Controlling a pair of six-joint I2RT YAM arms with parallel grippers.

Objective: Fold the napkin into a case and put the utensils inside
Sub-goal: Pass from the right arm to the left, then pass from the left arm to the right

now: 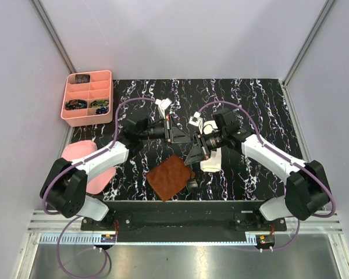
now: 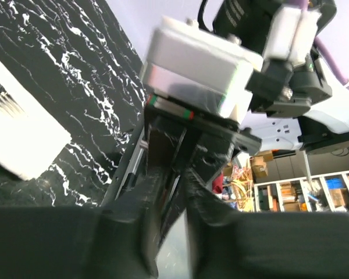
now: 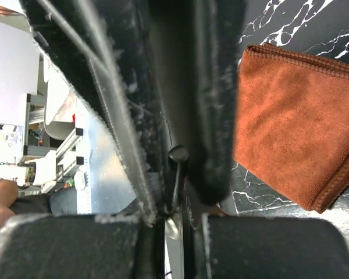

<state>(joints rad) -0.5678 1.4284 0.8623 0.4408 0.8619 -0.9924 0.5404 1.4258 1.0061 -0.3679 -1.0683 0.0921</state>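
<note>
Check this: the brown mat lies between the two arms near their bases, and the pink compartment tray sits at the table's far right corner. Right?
No. The top external view shows the pink compartment tray at the far left corner, not the right. The brown mat lies as you said.

Table (image 1: 262,104): black, veined white like marble.
Mat (image 1: 170,176): rust-brown, plush texture.
Case (image 1: 211,163): plain cream-white cloth.
Compartment tray (image 1: 88,120): salmon pink.
Left arm (image 1: 104,157), right arm (image 1: 267,152): white shells, black joints.
Cables (image 1: 125,107): purple.
Walls (image 1: 180,35): pale lilac-grey.
</note>
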